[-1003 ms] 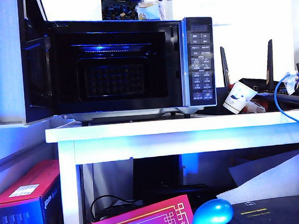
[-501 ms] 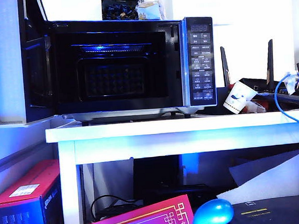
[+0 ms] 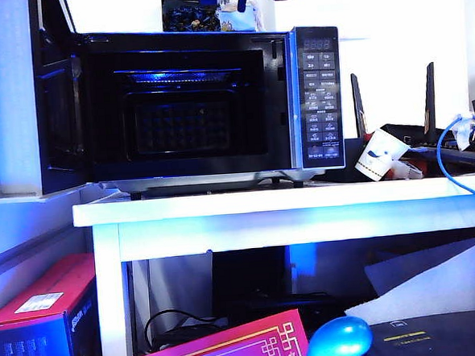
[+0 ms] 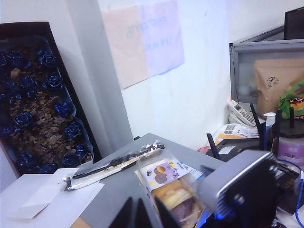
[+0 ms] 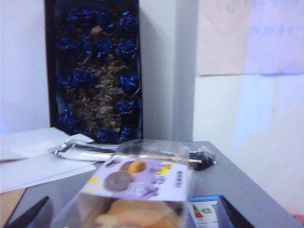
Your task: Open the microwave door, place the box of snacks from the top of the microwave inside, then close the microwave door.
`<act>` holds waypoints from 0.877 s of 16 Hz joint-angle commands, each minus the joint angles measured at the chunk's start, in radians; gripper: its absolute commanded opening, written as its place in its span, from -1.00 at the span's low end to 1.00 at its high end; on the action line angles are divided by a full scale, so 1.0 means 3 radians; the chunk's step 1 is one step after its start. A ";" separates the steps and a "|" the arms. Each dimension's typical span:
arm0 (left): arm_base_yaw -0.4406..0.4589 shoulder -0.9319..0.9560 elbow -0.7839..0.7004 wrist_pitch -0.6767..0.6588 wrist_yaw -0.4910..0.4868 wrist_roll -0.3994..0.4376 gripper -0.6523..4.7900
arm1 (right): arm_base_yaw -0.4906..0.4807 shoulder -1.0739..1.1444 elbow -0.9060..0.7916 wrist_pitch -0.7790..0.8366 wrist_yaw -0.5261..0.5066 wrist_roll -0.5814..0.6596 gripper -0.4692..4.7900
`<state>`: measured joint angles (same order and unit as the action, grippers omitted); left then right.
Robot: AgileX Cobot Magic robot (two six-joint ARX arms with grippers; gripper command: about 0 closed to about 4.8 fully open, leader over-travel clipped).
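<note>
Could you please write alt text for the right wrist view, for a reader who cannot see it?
The open right gripper straddles the box of snacks, a clear tub with a printed label, sitting on the microwave's grey top. Behind it, a dark box of blue roses leans against the white wall.

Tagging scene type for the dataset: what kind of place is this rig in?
Likely an office or lab corner, not a kitchen. The microwave sits on a white table beside a router with tall antennas, a red box sits by its left leg, and a desk phone shows in the left wrist view.
</note>
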<state>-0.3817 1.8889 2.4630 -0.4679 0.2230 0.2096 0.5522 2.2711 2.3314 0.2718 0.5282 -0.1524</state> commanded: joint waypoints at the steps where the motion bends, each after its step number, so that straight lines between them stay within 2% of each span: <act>1: 0.0000 -0.0027 0.0006 0.0039 -0.0001 0.0001 -0.78 | -0.0010 -0.0001 0.0014 -0.0088 -0.0047 -0.0043 1.00; 4: 0.0000 -0.0027 0.0006 0.0039 -0.0001 0.0000 -0.78 | -0.0103 -0.0003 0.0015 -0.0207 -0.0020 -0.0045 1.00; 8: -0.0003 -0.0027 0.0006 0.0038 -0.0001 0.0000 -0.78 | -0.0146 -0.0001 0.0015 -0.0273 -0.0273 -0.0042 1.00; 14: -0.0003 -0.0027 0.0006 0.0029 -0.0001 0.0001 -0.78 | -0.0271 -0.0001 0.0017 -0.0304 -0.0320 -0.0015 1.00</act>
<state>-0.3820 1.8889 2.4634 -0.4679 0.2230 0.2096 0.4767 2.2761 2.3314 0.1730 0.4435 -0.1612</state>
